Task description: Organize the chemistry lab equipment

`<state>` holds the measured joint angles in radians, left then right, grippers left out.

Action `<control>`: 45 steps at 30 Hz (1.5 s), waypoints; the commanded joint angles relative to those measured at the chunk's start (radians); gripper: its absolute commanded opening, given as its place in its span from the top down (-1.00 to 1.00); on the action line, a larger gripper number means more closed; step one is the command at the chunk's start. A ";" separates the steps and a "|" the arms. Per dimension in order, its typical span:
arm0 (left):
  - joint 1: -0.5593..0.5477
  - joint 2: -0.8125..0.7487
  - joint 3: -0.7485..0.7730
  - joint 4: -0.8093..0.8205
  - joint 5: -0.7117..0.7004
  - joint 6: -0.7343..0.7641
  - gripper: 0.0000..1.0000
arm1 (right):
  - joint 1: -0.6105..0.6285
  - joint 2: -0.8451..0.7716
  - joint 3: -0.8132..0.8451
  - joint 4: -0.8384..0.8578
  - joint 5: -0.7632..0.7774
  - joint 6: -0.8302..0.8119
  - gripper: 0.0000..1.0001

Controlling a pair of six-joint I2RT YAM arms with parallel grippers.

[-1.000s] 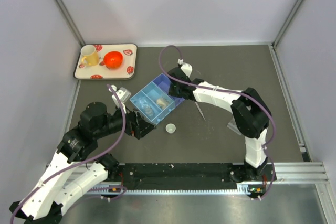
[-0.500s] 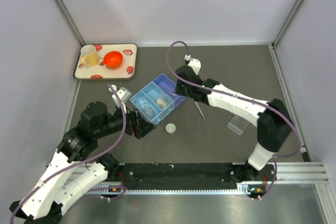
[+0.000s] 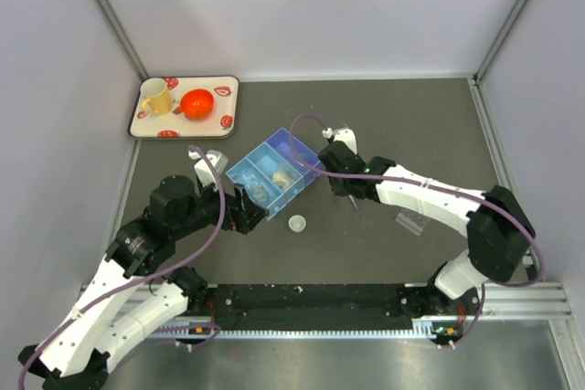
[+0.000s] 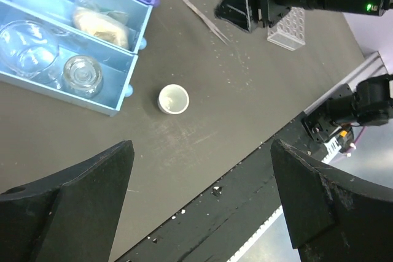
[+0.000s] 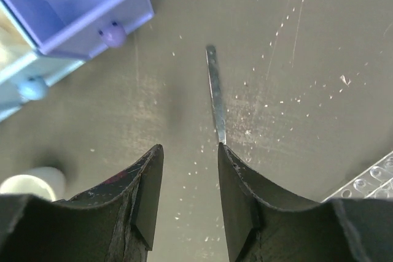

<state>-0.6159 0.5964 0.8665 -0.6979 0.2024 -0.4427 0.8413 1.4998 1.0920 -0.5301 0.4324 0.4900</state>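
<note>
Above: right claw (image 3: 351, 191) low beside the blue compartment box (image 3: 274, 173). Left wrist: left claw (image 4: 196, 213) gapes, empty, over 1 cup (image 4: 173, 99). Right wrist: jaws parted, metal rod (image 5: 215, 93) ends at 1 fingertip (image 5: 228, 154) (not between); closing may flick it away.

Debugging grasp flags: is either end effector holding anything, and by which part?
Nothing held: left end effector is open and empty; right end effector is open, the thin silver metal rod lying loose just ahead of it.
</note>
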 commanded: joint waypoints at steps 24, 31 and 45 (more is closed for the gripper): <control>-0.001 0.092 0.002 0.069 -0.066 0.013 -0.96 | -0.166 0.258 0.045 0.082 -0.276 -0.200 0.19; -0.001 0.097 -0.001 0.077 -0.060 0.016 -0.96 | -0.176 0.269 0.045 0.084 -0.264 -0.208 0.19; -0.001 0.080 -0.015 0.074 -0.063 0.013 -0.96 | -0.197 0.323 0.069 0.087 -0.244 -0.195 0.60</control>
<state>-0.6163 0.6895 0.8524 -0.6735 0.1379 -0.4416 0.6529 1.7924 1.1191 -0.4747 0.1703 0.2962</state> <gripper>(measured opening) 0.983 0.235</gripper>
